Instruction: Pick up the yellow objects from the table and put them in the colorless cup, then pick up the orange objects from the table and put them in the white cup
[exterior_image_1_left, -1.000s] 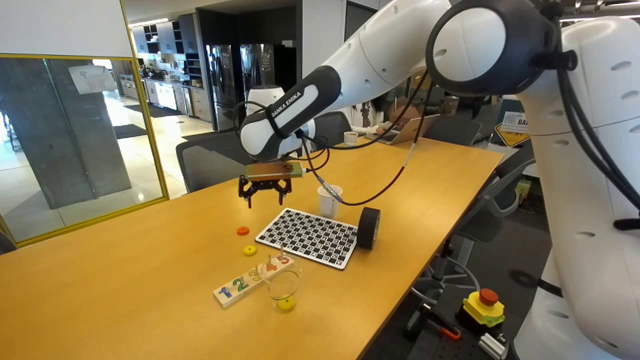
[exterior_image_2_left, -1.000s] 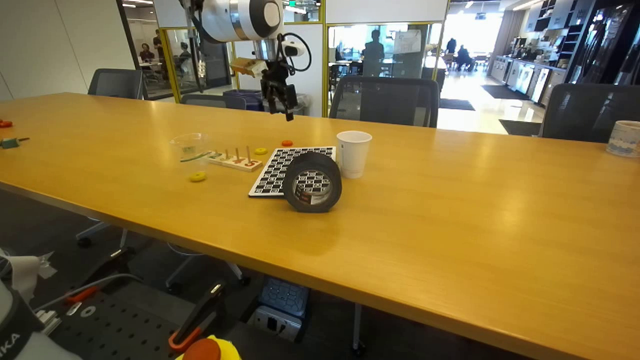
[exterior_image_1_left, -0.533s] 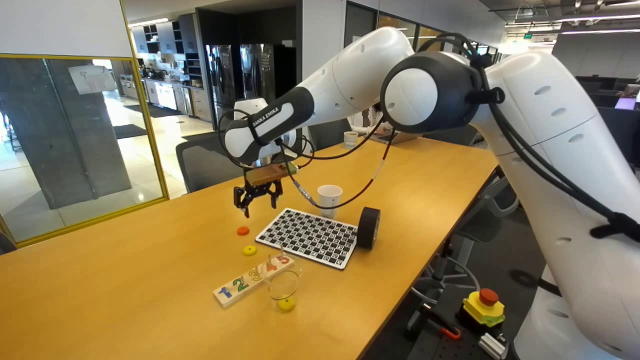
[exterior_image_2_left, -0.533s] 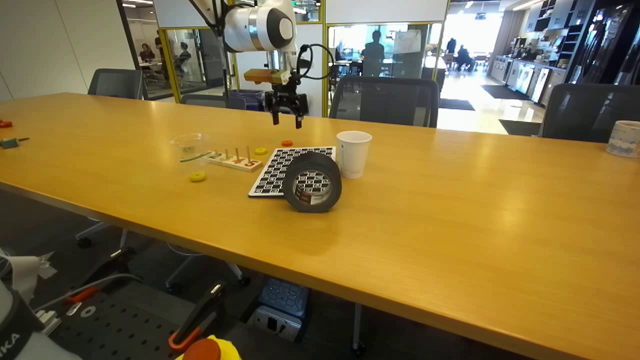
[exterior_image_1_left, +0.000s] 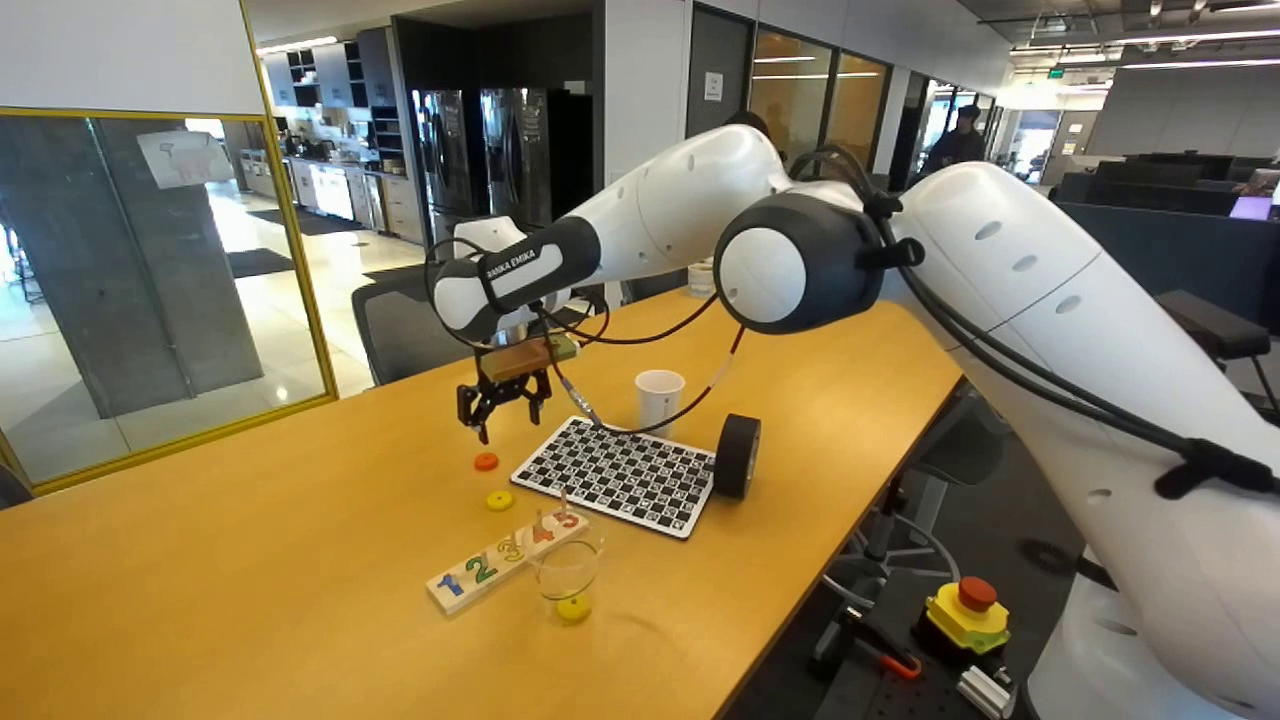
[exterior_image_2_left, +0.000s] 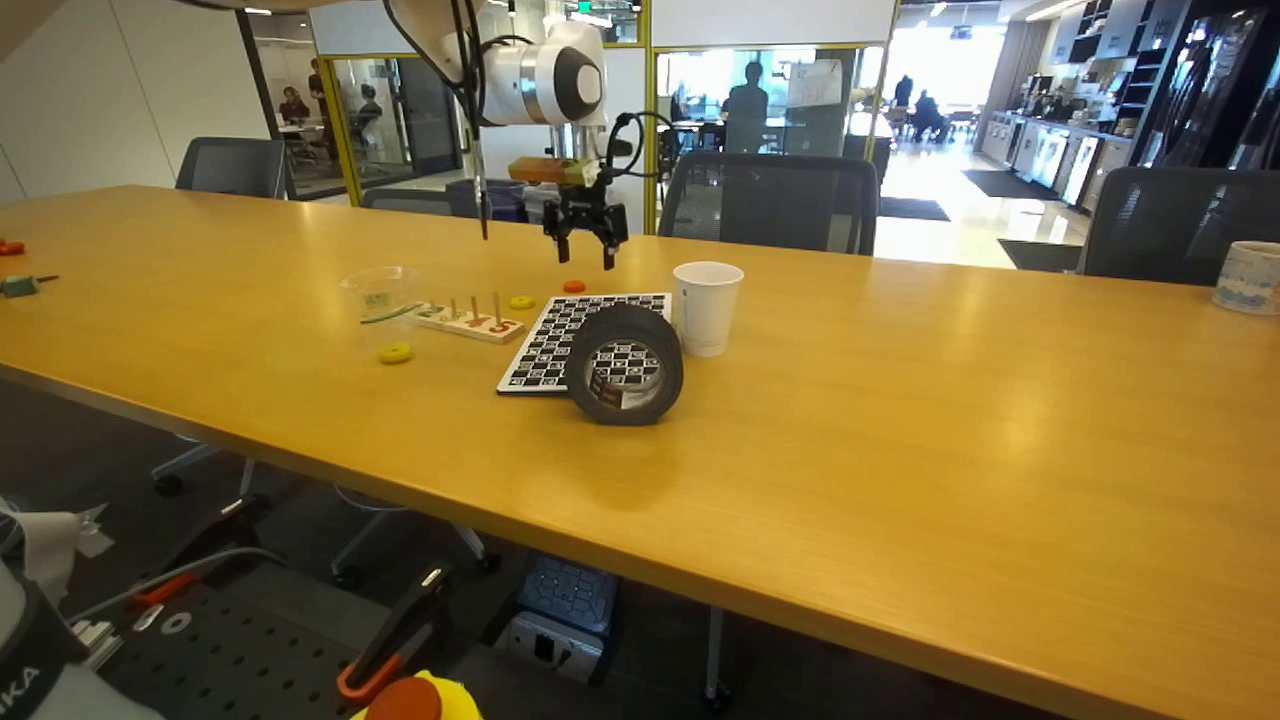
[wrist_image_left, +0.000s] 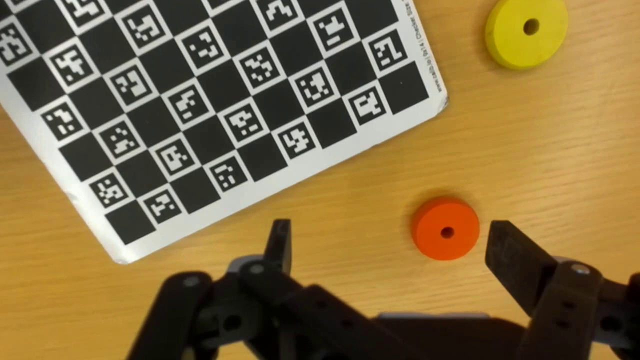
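My gripper (exterior_image_1_left: 510, 428) is open and empty above the table (exterior_image_1_left: 300, 560); it also shows in an exterior view (exterior_image_2_left: 586, 260). In the wrist view the orange disc (wrist_image_left: 445, 229) shows between the fingertips (wrist_image_left: 390, 225), closer to the right finger; it lies on the table in both exterior views. One yellow disc (wrist_image_left: 527, 32) lies near it, also visible in an exterior view (exterior_image_1_left: 500, 501). Another yellow disc (exterior_image_2_left: 396, 353) lies beside the colorless cup (exterior_image_2_left: 380, 295). The white cup (exterior_image_2_left: 708, 310) stands upright behind the black tape roll, beside the checkered board.
The checkered board (exterior_image_1_left: 620, 470) lies near the orange disc. The black tape roll (exterior_image_2_left: 625, 365) stands on edge by it. A numbered peg board (exterior_image_1_left: 508, 560) lies by the colorless cup. Red pieces (exterior_image_2_left: 10, 247) and a green piece (exterior_image_2_left: 20, 287) lie at the table's far left.
My gripper has come down towards the table, over the orange disc, and has turned a little. The discs and cups have not moved.
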